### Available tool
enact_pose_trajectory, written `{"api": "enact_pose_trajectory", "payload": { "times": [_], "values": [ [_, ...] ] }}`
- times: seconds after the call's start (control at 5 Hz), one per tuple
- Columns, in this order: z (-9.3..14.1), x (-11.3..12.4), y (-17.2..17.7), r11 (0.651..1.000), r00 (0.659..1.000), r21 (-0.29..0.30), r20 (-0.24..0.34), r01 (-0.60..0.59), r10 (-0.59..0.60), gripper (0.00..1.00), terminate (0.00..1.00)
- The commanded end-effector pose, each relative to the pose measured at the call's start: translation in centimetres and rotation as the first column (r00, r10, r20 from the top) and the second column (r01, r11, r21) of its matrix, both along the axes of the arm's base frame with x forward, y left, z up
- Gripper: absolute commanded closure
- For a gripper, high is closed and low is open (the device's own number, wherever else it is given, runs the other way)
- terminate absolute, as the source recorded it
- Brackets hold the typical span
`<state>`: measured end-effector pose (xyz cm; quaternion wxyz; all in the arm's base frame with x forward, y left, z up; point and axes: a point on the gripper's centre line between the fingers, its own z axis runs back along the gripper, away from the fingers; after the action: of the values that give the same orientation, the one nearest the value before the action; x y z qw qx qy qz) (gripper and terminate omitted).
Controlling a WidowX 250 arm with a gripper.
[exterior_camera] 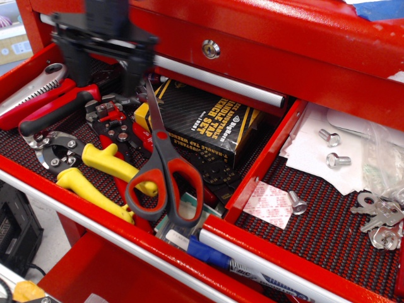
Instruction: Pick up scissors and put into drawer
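The scissors (161,150) lie in the left section, on top of other tools. Their grey, red-lined loop handles point toward the front and the steel blades toward the back left. My gripper (106,71) is a dark, motion-blurred shape at the upper left. It hangs over the back of that section, just left of the blade tips. Its two fingers (79,65) stand well apart with nothing between them. The drawer's right section has a black ribbed liner holding silver bolts, keys and white papers.
Yellow-handled snips (95,169), red-handled pliers (53,108), a saw (28,91) and a black box (211,123) crowd the left section. A red divider (262,161) separates the two sections. A blue pen (208,252) lies at the front edge. Keys (379,218) sit at the far right.
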<state>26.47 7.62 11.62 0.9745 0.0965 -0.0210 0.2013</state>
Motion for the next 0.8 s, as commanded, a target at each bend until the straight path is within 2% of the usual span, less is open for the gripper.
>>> {"api": "enact_pose_trajectory", "payload": {
  "times": [0.0,0.2,0.6],
  "values": [
    [-1.6,1.2,-2.2,0.985,0.985,0.053,0.058,-0.166,0.162,0.00,0.00],
    [-2.4,0.8,-2.9,0.987,0.986,0.038,0.052,-0.159,0.156,0.00,0.00],
    [-3.6,1.0,-3.9,0.988,0.986,-0.039,0.065,-0.151,0.153,0.00,0.00]
  ]
}}
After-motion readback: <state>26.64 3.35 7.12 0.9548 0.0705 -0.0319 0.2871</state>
